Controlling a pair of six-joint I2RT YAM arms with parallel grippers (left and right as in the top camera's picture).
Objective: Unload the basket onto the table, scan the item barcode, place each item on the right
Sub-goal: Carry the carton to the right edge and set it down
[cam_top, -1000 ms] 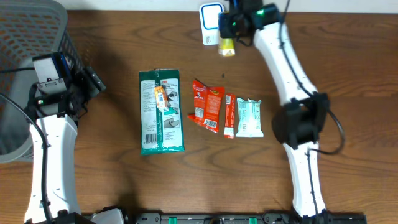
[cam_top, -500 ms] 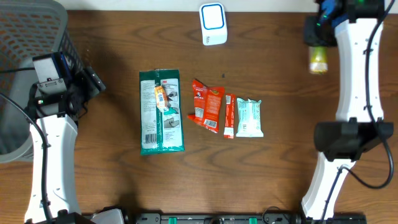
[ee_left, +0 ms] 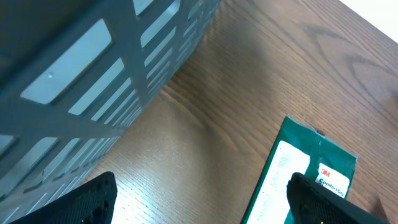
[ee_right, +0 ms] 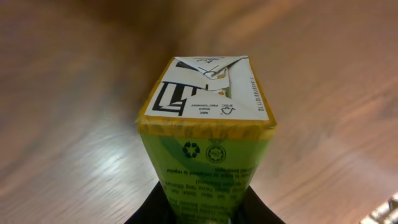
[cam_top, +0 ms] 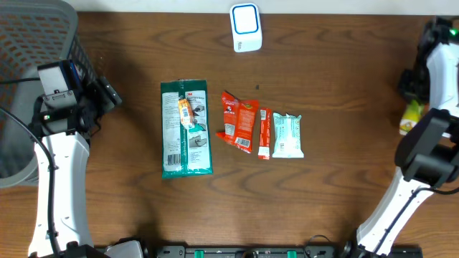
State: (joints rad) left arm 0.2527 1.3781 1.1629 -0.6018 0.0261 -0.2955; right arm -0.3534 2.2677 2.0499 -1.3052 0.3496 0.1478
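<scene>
My right gripper point(ee_right: 205, 210) is shut on a green and yellow carton point(ee_right: 205, 146), whose folded white end with black barcode bars point(ee_right: 171, 99) faces the wrist camera. In the overhead view the carton point(cam_top: 409, 119) hangs at the table's far right edge, under the right gripper point(cam_top: 412, 100). The white scanner with a blue face point(cam_top: 245, 27) stands at the back centre, far from the carton. My left gripper point(cam_top: 107, 92) is open beside the basket, and the left wrist view shows nothing between its fingers point(ee_left: 93, 200).
A grey mesh basket point(cam_top: 36, 64) fills the left edge, close to the left arm. On the table's middle lie a green 3M package point(cam_top: 186, 136), red packets point(cam_top: 239, 120), a thin red stick point(cam_top: 265, 133) and a pale teal packet point(cam_top: 287, 135).
The right arm has swung from the scanner at the back, across to the table's far right edge, carrying the carton with it. The left arm has not moved.
</scene>
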